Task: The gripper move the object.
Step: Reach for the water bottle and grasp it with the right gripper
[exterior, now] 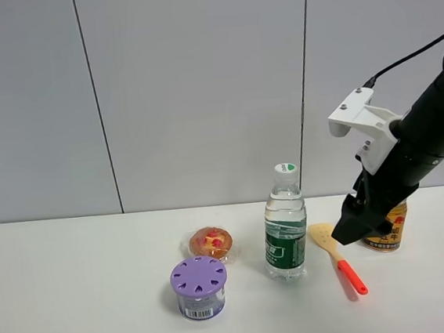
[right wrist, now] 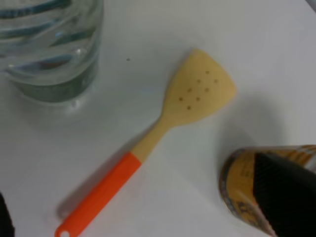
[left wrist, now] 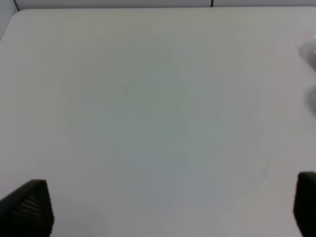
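From the high camera, the bottle (exterior: 285,227) stands upright near the middle of the table (exterior: 78,306), with a purple-lidded jar (exterior: 199,287) and a small round wrapped pastry off to its left. A spatula (exterior: 337,258) lies just to its right. The right gripper (exterior: 354,228) hangs low beyond the spatula, in front of a gold can (exterior: 387,229), and is apart from the bottle. This looks like the approach, with no grasp yet made. In the left wrist view there is mostly bare table. The left gripper (left wrist: 168,212) shows two dark fingertips (left wrist: 29,207) set far apart with nothing between them, and the bottle is not in this view. In the right wrist view, the bottle's base (right wrist: 49,49) is off to one side, and the spatula (right wrist: 163,133) lies between it and the can (right wrist: 247,197). One finger (right wrist: 286,192) is in front of the can and the jaws are spread wide and empty. The next move probably calls for crossing over the spatula toward the bottle and setting the fingers on either side of its body. It should do so without knocking the can or tipping the tall bottle.
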`<action>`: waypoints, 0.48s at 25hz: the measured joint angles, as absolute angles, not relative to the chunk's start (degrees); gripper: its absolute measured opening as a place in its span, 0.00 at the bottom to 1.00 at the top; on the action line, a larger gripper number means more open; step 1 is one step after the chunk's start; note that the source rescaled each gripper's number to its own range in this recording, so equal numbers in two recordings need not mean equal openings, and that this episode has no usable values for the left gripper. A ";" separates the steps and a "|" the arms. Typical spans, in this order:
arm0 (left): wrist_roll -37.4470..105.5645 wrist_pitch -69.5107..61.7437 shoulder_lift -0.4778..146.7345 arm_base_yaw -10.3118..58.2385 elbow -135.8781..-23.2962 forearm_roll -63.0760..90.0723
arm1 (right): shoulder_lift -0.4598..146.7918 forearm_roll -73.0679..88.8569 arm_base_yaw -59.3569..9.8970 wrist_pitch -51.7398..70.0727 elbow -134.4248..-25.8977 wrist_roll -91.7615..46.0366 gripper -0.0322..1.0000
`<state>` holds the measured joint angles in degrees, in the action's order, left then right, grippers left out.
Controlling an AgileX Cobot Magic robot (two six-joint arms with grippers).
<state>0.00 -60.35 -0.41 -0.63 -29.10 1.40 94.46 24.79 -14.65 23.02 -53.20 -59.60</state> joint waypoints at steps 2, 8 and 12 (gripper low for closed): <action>0.00 -60.35 -0.41 -0.63 -29.10 1.40 | 94.46 28.28 -15.57 21.91 -52.25 -62.53 1.00; 0.00 -60.35 -0.41 -0.63 -29.10 1.40 | 96.97 40.10 -17.64 19.53 -51.95 -74.26 1.00; 0.00 -60.35 -0.41 -0.63 -29.10 1.40 | 98.71 42.73 -18.10 16.37 -51.84 -75.60 1.00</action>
